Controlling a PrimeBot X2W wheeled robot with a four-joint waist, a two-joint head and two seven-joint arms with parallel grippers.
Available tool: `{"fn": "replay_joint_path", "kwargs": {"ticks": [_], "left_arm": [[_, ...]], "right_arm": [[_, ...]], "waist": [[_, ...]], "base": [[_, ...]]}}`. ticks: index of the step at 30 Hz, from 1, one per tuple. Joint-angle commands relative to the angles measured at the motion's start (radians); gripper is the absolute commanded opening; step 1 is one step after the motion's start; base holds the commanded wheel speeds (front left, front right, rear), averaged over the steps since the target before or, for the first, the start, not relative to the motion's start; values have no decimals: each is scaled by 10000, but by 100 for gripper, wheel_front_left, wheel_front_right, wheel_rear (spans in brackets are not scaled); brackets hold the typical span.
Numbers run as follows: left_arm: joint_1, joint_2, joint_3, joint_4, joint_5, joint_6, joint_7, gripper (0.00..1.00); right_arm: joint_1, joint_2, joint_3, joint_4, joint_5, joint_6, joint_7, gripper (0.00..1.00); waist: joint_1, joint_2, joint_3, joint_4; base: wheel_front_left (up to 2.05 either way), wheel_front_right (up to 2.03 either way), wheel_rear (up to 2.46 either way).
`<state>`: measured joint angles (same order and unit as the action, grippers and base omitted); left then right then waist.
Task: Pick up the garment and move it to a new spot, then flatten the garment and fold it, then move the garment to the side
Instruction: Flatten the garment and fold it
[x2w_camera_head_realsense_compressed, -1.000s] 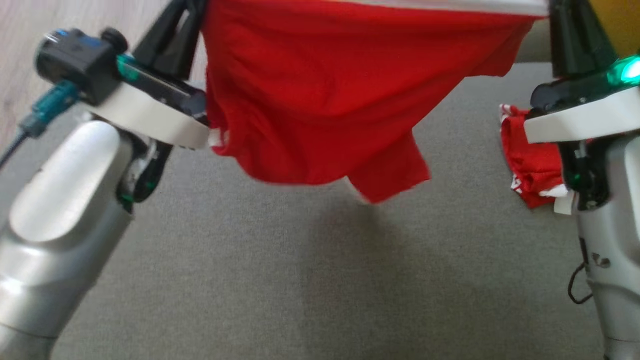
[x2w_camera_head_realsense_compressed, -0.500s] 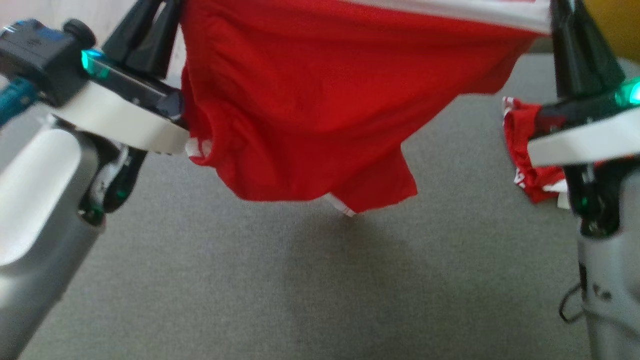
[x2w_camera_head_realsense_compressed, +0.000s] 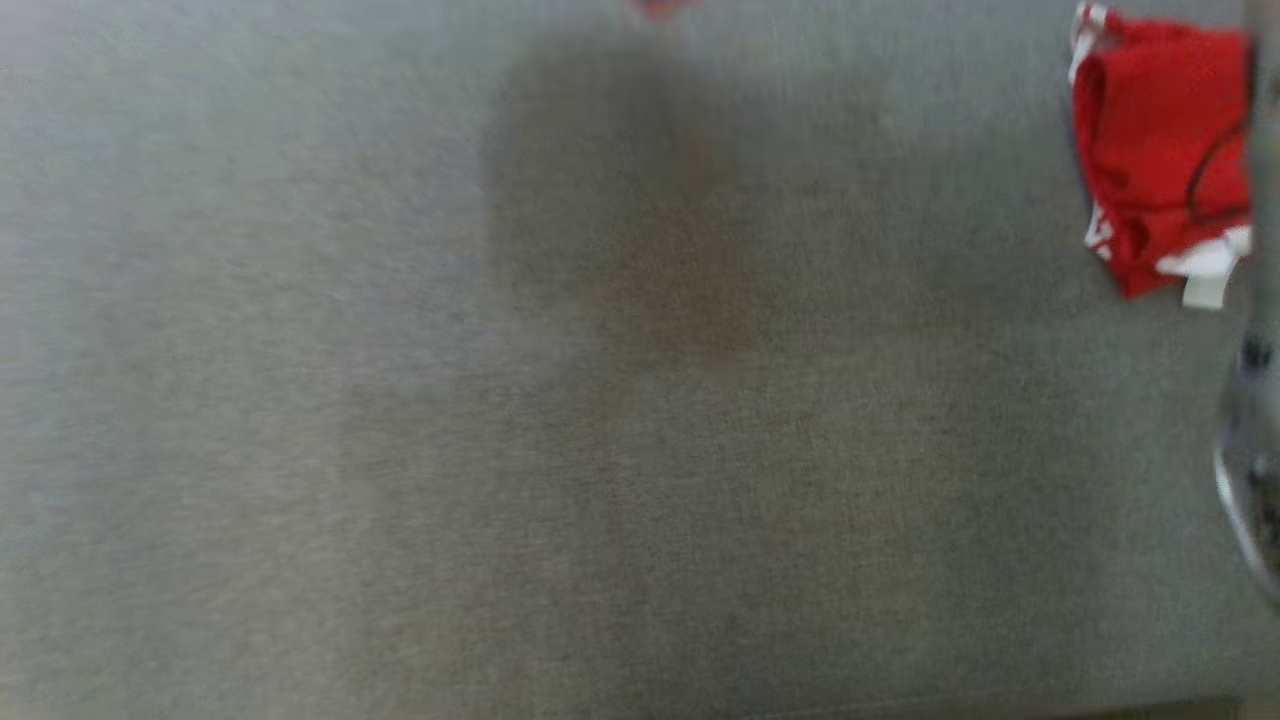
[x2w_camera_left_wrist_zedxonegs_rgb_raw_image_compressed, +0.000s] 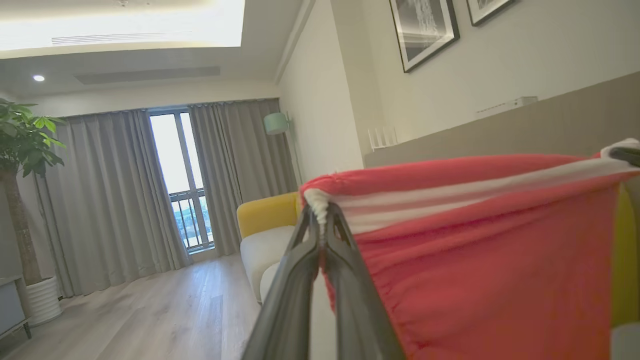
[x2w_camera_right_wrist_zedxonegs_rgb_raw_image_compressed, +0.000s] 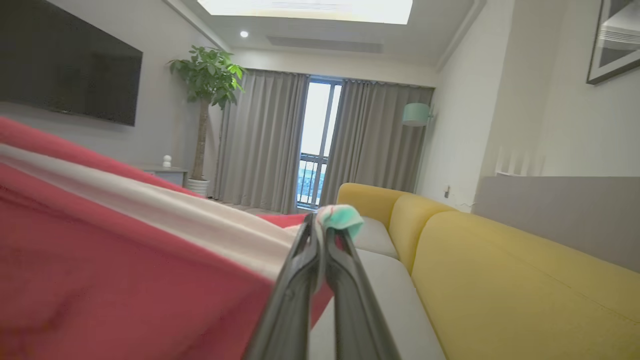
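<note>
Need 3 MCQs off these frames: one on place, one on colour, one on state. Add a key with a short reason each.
1. In the head view, where on the grey surface does the crumpled red cloth lie?
A) lower left
B) centre
C) upper right

2. What colour is the band along the top edge of the held garment?
A) blue
B) white
C) black

3. What state is the left claw in?
A) shut on the garment
B) wide open and empty
C) shut on nothing

Key:
1 C: the cloth sits near the head view's top right corner.
2 B: the left wrist view shows a white stripe running between the red.
3 A: its fingers pinch the bunched band at their tips.
</note>
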<state>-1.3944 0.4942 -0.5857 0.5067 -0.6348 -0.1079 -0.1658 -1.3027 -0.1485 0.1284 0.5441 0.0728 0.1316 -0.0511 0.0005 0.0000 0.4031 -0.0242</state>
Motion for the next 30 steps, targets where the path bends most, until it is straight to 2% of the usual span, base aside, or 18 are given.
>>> {"fn": "replay_joint_path", "kwargs": {"ticks": [1, 5, 8, 11, 18, 24, 28, 30], "left_arm": [[-512, 451, 499, 80, 68, 6, -181, 0], [-1139, -74, 396, 1272, 207, -132, -807, 0], [-867, -432, 167, 1689, 250, -198, -936, 0], [-64, -701, -51, 1542, 280, -220, -953, 0], [2907, -438, -1031, 600, 366, -225, -958, 0], [5209, 79, -1656, -81, 258, -227, -959, 0], [6318, 299, -2041, -440, 263, -227, -959, 0], [6546, 337, -2062, -520, 252, -227, -959, 0]], "right_arm": [[-232, 163, -212, 10, -131, -9, -209, 0], [-949, 453, -744, 1662, -612, -9, -1236, 0], [-733, 559, -569, 2719, -894, -9, -1560, 0], [-150, 556, -124, 3722, -947, -9, -1682, 0], [1579, 334, 1591, 5507, -210, -9, -1566, 0], [2982, -231, 3367, 5708, 1319, -9, -960, 0], [3917, -957, 4643, 4967, 2638, -9, -287, 0], [4133, -1187, 4934, 4683, 3001, -9, -103, 0]], "waist": [[-5, 0, 681, -366], [-5, 0, 906, -328], [-5, 0, 940, -206], [-5, 0, 820, -32], [-5, 0, 46, 184], [-5, 0, -875, 283], [-5, 0, -1473, 325], [-5, 0, -1612, 324]], "base": [[0, 0, 0], [0, 0, 0], [0, 0, 0], [0, 0, 0], [0, 0, 0], [0, 0, 0], [0, 0, 0], [0, 0, 0]]}}
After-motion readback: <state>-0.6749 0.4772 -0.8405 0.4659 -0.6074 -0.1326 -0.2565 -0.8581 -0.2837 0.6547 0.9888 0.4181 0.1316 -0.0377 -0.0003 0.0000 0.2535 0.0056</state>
